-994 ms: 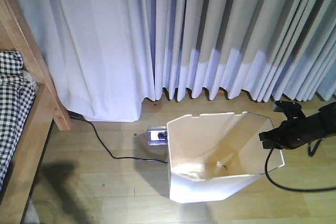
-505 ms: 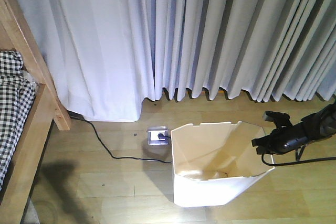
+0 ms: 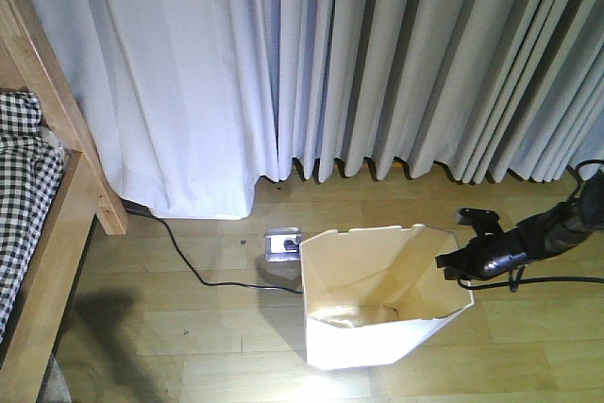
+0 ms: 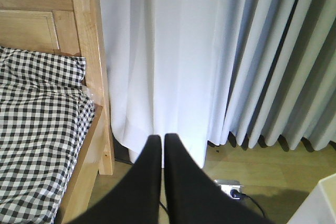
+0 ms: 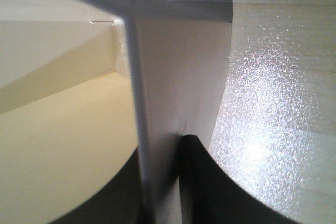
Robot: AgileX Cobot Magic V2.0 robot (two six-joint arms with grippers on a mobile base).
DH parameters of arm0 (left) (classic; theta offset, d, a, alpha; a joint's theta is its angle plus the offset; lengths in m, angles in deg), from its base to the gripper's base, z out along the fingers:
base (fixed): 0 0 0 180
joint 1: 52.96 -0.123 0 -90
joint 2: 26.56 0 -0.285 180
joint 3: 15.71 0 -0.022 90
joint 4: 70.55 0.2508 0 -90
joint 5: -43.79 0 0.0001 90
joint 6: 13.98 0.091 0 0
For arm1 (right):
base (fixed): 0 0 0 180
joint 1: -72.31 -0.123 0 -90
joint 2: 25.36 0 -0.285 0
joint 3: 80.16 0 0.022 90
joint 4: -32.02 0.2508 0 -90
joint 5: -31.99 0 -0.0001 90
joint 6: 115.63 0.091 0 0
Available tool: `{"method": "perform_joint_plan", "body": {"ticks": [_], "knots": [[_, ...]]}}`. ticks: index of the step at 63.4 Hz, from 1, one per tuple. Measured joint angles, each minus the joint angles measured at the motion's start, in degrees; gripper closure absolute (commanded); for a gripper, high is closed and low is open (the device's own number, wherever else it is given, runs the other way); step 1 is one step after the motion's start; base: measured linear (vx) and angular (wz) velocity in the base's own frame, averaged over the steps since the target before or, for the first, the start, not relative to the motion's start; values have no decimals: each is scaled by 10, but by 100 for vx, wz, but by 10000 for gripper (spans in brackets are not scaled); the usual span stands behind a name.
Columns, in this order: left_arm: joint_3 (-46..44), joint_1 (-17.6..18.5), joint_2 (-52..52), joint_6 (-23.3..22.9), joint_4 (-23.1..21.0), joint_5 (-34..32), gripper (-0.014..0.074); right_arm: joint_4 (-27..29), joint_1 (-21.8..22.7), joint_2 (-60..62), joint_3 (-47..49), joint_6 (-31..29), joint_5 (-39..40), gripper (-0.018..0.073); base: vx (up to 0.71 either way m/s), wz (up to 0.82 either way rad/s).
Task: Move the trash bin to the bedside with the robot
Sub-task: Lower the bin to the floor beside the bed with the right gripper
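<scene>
The white trash bin (image 3: 359, 346) stands on the wooden floor, its angular rim facing up. My right gripper (image 3: 451, 264) is at the bin's right rim, shut on the thin wall. In the right wrist view the wall (image 5: 173, 77) runs between the black fingers of the right gripper (image 5: 160, 148), one inside and one outside. My left gripper (image 4: 159, 137) is shut on nothing and hangs in the air. The bed (image 3: 28, 186) with checked bedding and a wooden frame (image 4: 86, 51) is at the far left, well apart from the bin. A corner of the bin (image 4: 320, 203) shows in the left wrist view.
Pale curtains (image 3: 377, 63) hang to the floor along the back. A floor socket (image 3: 284, 242) sits just behind the bin's left corner, and a black cord (image 3: 189, 266) runs from it to the bed post. The right arm's black cable (image 3: 557, 280) trails right.
My right gripper has moved left and well down, still holding the bin's right rim. The bin's right side has come left with it, and the bin stands more upright.
</scene>
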Motion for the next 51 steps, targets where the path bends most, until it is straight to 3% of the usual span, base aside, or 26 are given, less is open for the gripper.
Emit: {"method": "perform_joint_plan", "body": {"ticks": [26,51], "knots": [[0,0,0,0,0,0,603,-60,-30,-91,129,124,-36,562,0,0],[0,0,0,0,0,0,603,-105,-41,-127,207,161,-36,547,0,0]]}}
